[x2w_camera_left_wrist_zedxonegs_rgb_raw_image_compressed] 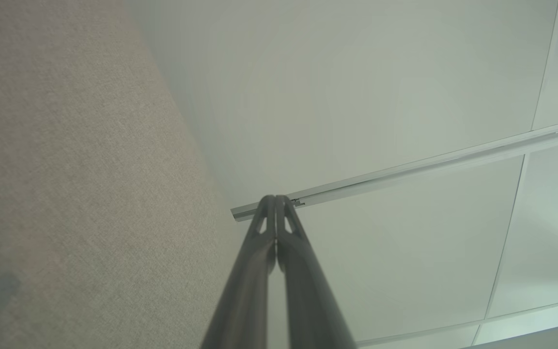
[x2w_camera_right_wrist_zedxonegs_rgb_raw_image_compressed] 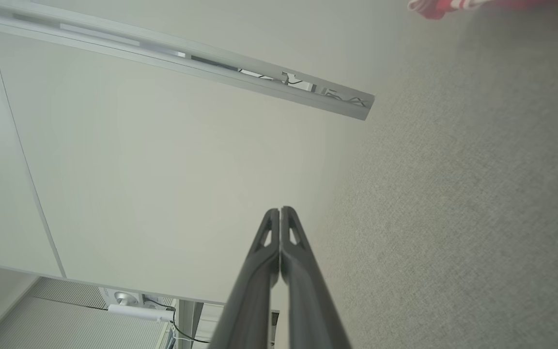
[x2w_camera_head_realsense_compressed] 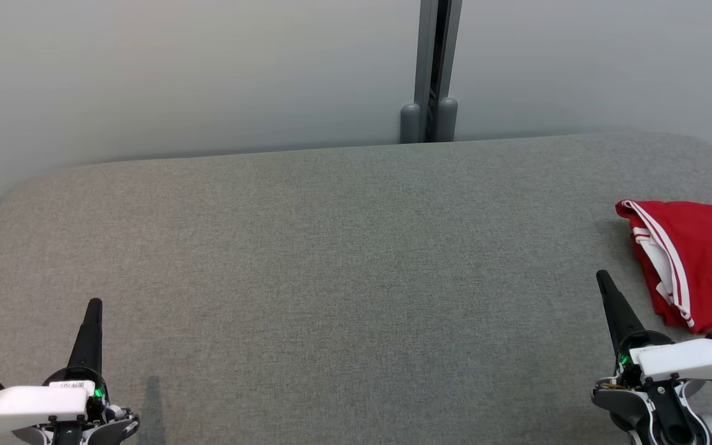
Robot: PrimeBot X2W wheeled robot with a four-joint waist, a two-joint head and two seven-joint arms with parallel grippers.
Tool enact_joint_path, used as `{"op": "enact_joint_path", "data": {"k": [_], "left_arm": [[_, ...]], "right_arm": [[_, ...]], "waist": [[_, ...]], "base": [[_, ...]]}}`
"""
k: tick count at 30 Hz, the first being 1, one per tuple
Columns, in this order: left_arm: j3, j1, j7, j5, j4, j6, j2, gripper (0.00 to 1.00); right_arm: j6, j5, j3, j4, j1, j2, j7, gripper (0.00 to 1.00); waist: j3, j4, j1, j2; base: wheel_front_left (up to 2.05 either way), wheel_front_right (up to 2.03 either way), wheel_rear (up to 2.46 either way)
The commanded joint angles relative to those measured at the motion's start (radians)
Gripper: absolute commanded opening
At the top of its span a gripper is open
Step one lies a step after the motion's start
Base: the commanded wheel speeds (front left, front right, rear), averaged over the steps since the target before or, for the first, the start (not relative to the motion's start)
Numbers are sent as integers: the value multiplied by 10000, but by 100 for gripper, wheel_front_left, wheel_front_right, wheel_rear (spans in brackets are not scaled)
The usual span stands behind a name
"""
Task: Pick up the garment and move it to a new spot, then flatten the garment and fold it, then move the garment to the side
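two dark long-fingered pincers sit at the bottom of the head view, the left gripper (x2w_camera_head_realsense_compressed: 94,304) at the lower left and the right gripper (x2w_camera_head_realsense_compressed: 602,275) at the lower right, both pointing up the frame

each is clenched on nothing: the left wrist view has the left fingers (x2w_camera_left_wrist_zedxonegs_rgb_raw_image_compressed: 255,261) pressed together tip to tip, and the right wrist view has the right fingers (x2w_camera_right_wrist_zedxonegs_rgb_raw_image_compressed: 259,261) the same

past them spreads the grey woven fabric table top (x2w_camera_head_realsense_compressed: 331,235)

the red cloth garment with white stripes (x2w_camera_head_realsense_compressed: 702,259) lies folded on it at the right edge of the frame, at mid-height and partly cut off, so its full extent cannot be told; the part that shows runs from upper left down to lower right, with the stripes along that line

it lies up and to the right of the right gripper, just beside that finger yet apart from it, and well apart from the left gripper across the whole width

by my reading the right arm is much the nearer, and a pick would need it to unclench and swing right and up-frame

farthest back stand the pale wall panels (x2w_camera_head_realsense_compressed: 207,74) and a grey metal post (x2w_camera_head_realsense_compressed: 433,68)
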Motion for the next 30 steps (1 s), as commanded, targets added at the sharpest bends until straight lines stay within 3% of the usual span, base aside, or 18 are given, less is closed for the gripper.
{"op": "enact_joint_path", "data": {"k": [1,30], "left_arm": [[123,-232,59,-197,7,-112,10,0],[777,-535,498,-1816,342,-605,-409,0]], "right_arm": [[4,257,-19,33,-169,-87,61,0],[4,2335,23,591,-604,-98,218,0]], "waist": [[3,5,0,-1],[63,90,0,-1]], "base": [[0,0,0],[0,0,0]]}}
